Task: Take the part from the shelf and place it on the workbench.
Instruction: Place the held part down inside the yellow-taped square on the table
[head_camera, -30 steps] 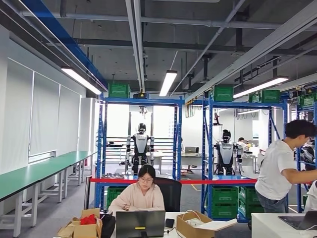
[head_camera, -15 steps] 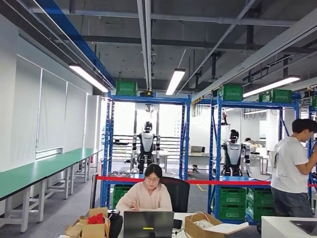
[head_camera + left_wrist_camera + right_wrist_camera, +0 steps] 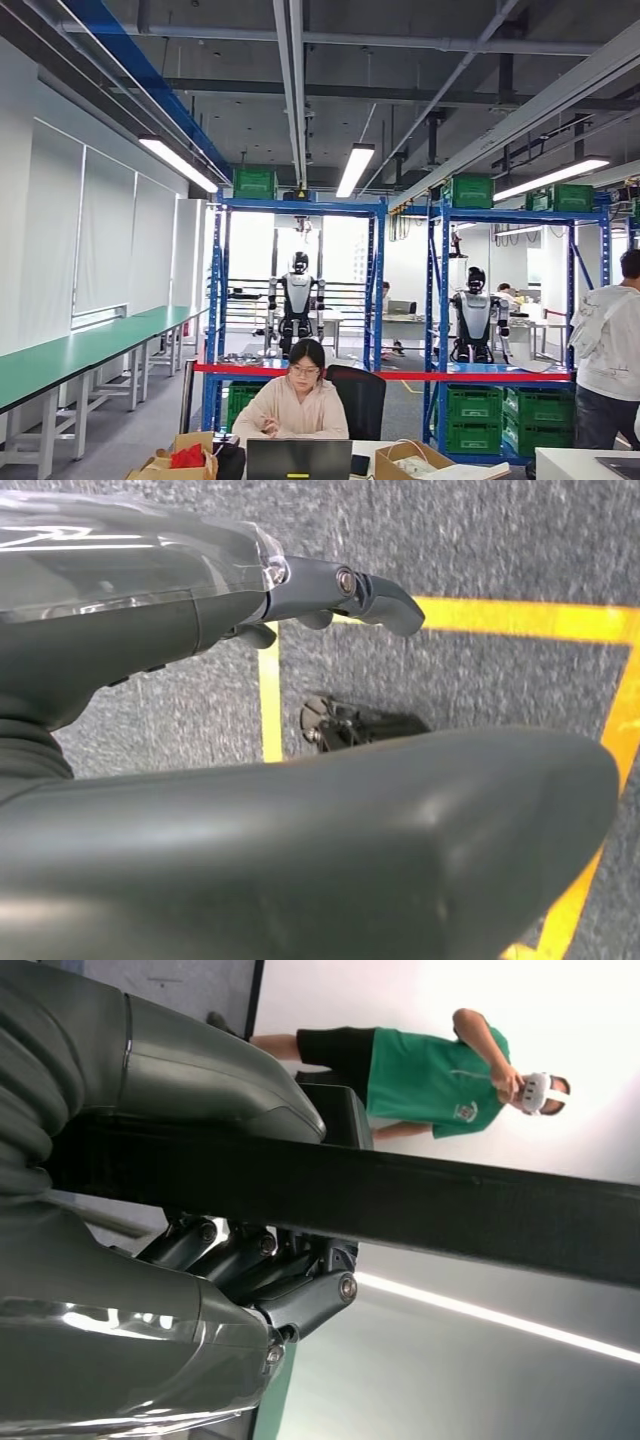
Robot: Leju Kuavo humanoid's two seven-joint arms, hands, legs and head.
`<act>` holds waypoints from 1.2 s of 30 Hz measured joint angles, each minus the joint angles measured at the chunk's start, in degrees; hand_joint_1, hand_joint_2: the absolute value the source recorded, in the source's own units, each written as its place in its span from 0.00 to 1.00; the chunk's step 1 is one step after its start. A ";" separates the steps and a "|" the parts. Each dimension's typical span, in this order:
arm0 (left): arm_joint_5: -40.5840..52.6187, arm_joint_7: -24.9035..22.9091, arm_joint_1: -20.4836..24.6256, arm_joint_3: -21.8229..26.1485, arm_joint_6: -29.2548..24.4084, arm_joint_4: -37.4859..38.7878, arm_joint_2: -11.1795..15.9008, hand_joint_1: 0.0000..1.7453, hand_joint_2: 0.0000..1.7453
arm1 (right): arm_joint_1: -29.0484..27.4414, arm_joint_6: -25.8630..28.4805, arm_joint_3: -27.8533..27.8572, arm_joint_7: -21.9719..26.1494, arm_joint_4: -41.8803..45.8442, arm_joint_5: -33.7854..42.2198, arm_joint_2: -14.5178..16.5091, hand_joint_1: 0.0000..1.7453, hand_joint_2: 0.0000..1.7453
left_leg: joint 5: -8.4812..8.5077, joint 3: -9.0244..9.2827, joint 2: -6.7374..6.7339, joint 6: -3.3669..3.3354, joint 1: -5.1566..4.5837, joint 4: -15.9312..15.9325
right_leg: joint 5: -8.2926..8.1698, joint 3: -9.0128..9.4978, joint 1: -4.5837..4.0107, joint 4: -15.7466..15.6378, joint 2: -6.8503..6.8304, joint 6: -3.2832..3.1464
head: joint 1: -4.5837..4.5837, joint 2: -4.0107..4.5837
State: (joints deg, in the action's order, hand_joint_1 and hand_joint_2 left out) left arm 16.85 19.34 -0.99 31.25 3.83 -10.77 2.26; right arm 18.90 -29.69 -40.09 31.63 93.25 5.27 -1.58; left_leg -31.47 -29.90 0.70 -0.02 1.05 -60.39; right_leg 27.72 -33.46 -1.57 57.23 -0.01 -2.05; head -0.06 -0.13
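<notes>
My right hand [image 3: 249, 1260] grips a long black bar, the part [image 3: 453, 1205], with dark fingers [image 3: 302, 1300] curled under it and the thumb over it. The bar runs past the hand on both sides. My left hand [image 3: 226, 590] hangs over grey carpet with its fingers [image 3: 377, 590] stretched out and nothing in it. In the head view a long green-topped workbench [image 3: 75, 350] runs along the left wall, and blue shelves [image 3: 294, 210] stand across the room ahead.
A person [image 3: 298, 400] sits at a laptop [image 3: 298, 460] straight ahead, with cardboard boxes [image 3: 170, 462] beside. Another person [image 3: 611, 350] stands at the right shelf. Two idle robots [image 3: 296, 300] stand behind the shelves. A person in green [image 3: 438, 1070] wears a headset. Yellow floor tape [image 3: 270, 700] lies below my left hand.
The whole head picture has shifted right and down, so the camera has moved. The standing person at the right has stepped further right and turned away.
</notes>
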 joint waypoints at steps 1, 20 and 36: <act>0.03 0.01 0.12 0.06 0.05 -0.01 0.01 0.00 1.00 | 0.08 -0.01 0.02 0.04 0.01 0.02 0.08 1.00 1.00 | -0.74 -0.71 -0.06 0.08 -0.02 -1.68 | 0.08 0.79 0.21 -0.39 -0.07 -0.08 | 0.00 0.00; 1.32 -0.01 -0.07 1.29 0.49 -0.05 0.31 0.00 1.00 | -0.10 -0.11 0.30 -0.02 -0.45 0.08 0.41 1.00 1.00 | 1.29 -3.35 -0.12 -1.07 0.51 -0.13 | 9.34 -4.85 1.51 16.77 -0.01 3.77 | -0.01 0.00; 2.77 0.05 0.54 2.56 0.42 -0.07 0.33 0.00 1.00 | -0.39 1.07 2.04 1.37 1.00 -0.13 0.80 1.00 1.00 | -7.63 -5.90 0.21 1.25 0.38 -12.43 | -2.16 -2.36 0.07 0.43 0.56 -0.42 | -0.03 0.00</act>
State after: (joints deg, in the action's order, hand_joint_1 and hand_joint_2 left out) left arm 19.62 19.39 -0.45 33.81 4.25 -10.84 2.60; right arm 18.51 -28.63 -38.05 33.00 94.25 5.14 -0.79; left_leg -39.10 -35.80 0.91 1.23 1.43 -72.82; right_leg 25.56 -35.82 -1.50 57.66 0.55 -2.47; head -0.09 -0.13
